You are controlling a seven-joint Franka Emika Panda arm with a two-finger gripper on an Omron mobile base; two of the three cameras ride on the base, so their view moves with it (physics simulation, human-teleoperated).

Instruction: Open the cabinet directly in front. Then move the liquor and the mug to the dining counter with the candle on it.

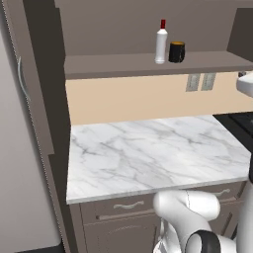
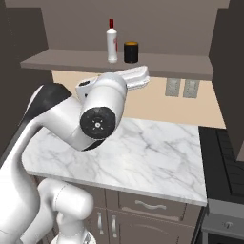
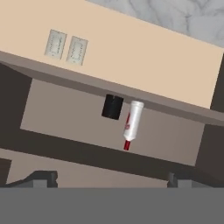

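The cabinet (image 1: 113, 29) stands open, its left door (image 1: 34, 99) swung out with a wavy silver handle. On its lower shelf (image 1: 123, 64) the liquor (image 1: 161, 43), a white bottle with a red cap, stands upright just left of the black mug (image 1: 177, 52). Both also appear in the right base view, liquor (image 2: 112, 44) and mug (image 2: 131, 52). The hand view is rolled upside down: liquor (image 3: 132, 126) and mug (image 3: 112, 106) lie ahead at a distance. My gripper (image 3: 109, 179) is open and holds nothing; its hand (image 2: 136, 77) hovers below the shelf's front edge. The dining counter and candle are out of view.
A marble worktop (image 1: 148, 148) with a beige backsplash (image 1: 123, 99) and two wall outlets (image 1: 200, 82) lies under the shelf. Drawer fronts (image 1: 128, 205) sit below it. A dark stove (image 2: 224, 157) adjoins the worktop on the right.
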